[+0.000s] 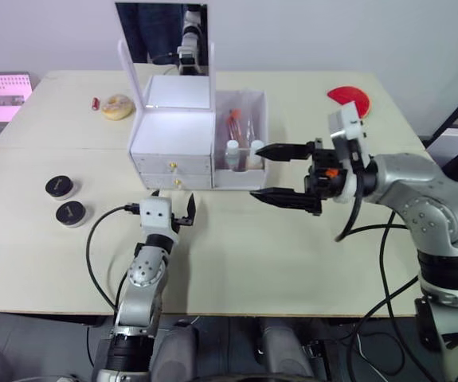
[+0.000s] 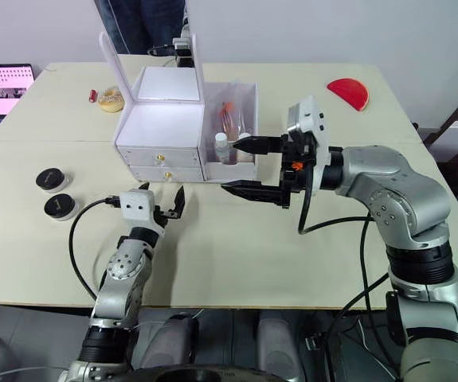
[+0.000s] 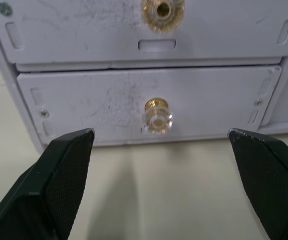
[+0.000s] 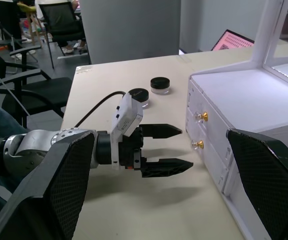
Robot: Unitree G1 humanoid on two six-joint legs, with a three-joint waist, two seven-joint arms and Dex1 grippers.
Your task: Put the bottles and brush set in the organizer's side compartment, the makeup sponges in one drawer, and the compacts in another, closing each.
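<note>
The white organizer [image 1: 173,151] stands mid-table with its mirror [image 1: 163,32] upright and both gold-knobbed drawers closed. Its side compartment [image 1: 248,179] holds the two white-capped bottles [image 1: 232,150] and the brush set [image 1: 234,123]. Two black-lidded compacts [image 1: 61,187] lie on the table to the left of the organizer. The makeup sponges are out of view. My left gripper [image 1: 173,200] is open, a short way in front of the lower drawer's knob [image 3: 157,116], not touching it. My right gripper [image 1: 257,172] is open and empty, its fingers just in front of the side compartment.
A round yellowish disc [image 1: 118,106] and a small red item [image 1: 95,103] lie at the back left. A red half-round case [image 1: 350,99] sits at the back right. A pink-screened laptop [image 1: 1,95] stands off the table's left edge. Chairs [image 4: 58,30] stand beyond the table.
</note>
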